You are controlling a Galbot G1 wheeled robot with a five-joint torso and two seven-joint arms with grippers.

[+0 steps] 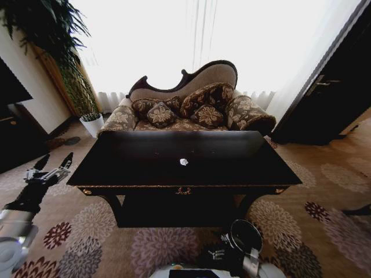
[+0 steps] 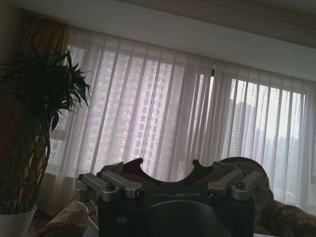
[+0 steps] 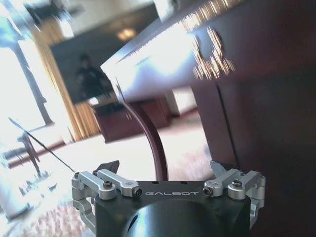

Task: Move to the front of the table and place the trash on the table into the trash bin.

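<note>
Risk: overreach to the small crumpled white paper scrap (image 1: 184, 162), mid-top on the large dark glossy wooden table (image 1: 145, 171).
Left gripper (image 1: 53, 166) raised beside the table's corner, jaws apart; right gripper (image 3: 168, 170) low by the table's front, jaws apart; round black trash bin (image 1: 246, 238) at the base invites collision.

The table (image 1: 232, 165) before me is dark wood, highly glossy, with gold metallic edge trim and a brass ornament (image 1: 183, 190). The trash (image 1: 184, 162) on it looks like crumpled white paper. My left gripper (image 1: 51, 166) has matt black fingers on brushed silver metal links — bare, screw-fastened. The sofa (image 1: 191, 107) is patterned woven cloth in a dark polished wooden frame.
</note>
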